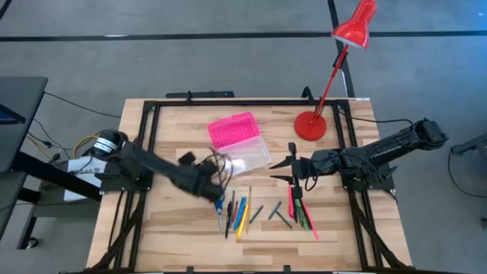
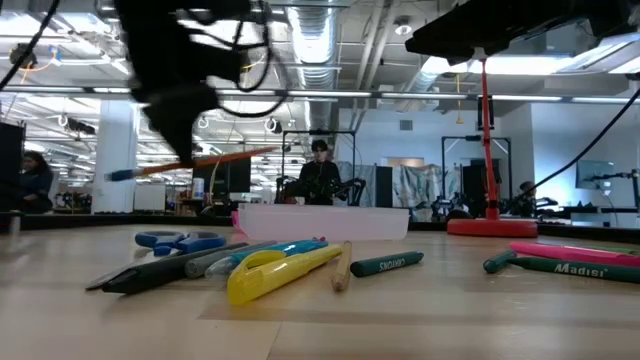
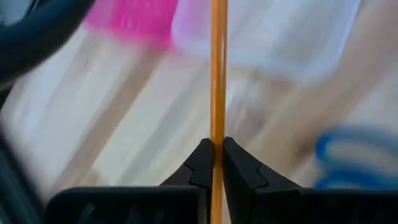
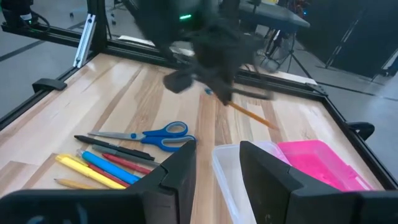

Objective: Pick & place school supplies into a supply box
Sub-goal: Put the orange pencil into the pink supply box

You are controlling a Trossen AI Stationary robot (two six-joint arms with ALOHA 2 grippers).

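Orange pencil [image 3: 217, 74]: clamped between the closed fingers of the left tool [image 3: 212, 158], carried clear of the surface [image 1: 183, 236] and roughly level in the low view, its far end reaching toward the supply box.
Left tool: positioned over the middle of the surface, just beside the box's clear base [image 1: 247, 156] and above the scissors.
Supply box: open on the surface beyond the left tool; pink lid [image 1: 233, 129] laid flat beside the clear base.
Scissors [image 4: 149, 135], blue-handled: lying on the surface near the left tool.
Pens, pencils and markers [image 1: 240, 215]: grouped in a row beside the scissors; yellow, blue, red and black noted.
Second group of markers [image 1: 301, 213], green and pink: laid beneath the right tool.
Right tool [image 1: 293, 169]: fingers held apart, nothing between them, hovering above that second group.
Red lamp [image 1: 310, 124]: base on the far corner of the surface.
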